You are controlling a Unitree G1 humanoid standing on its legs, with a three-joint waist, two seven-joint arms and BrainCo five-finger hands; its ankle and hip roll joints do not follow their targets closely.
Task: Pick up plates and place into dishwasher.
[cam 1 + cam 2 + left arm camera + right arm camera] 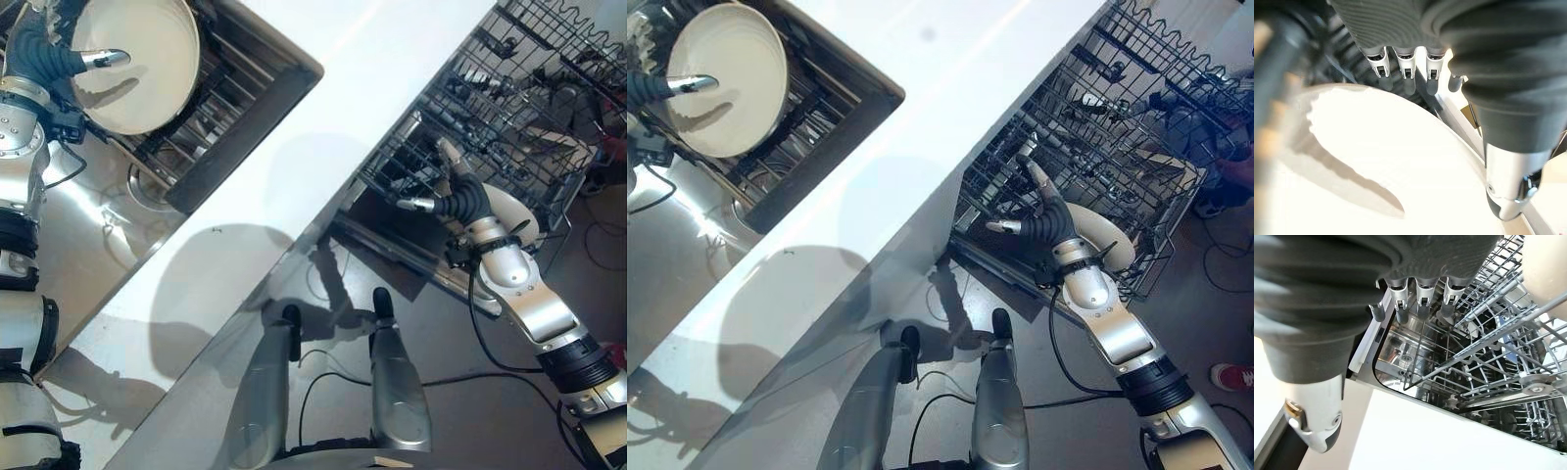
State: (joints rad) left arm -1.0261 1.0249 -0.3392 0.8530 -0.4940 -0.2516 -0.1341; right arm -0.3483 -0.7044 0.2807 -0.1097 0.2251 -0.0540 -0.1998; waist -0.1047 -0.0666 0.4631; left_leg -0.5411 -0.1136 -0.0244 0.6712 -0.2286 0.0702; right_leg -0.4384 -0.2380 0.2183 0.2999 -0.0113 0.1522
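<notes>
Fingers (1406, 81) of left hand (54, 54) open at plate (147, 59) rim, upper left; rigid, slippery, breakable. Right hand (460, 196) released by dishwasher rack (529, 98).

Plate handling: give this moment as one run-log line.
left hand: open, reaching for cream plate over sink rack | right hand: open, empty, above dishwasher rack | second plate: in that rack beneath right hand

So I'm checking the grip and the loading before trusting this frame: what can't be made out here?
- Left hand at the plate: its fingers go behind the rim in both eye views; the left wrist view is blurred there.
- Second plate in the dishwasher rack: the right hand and its wrist cover part of it.
- Sink contents: hidden beneath the plate.
</notes>
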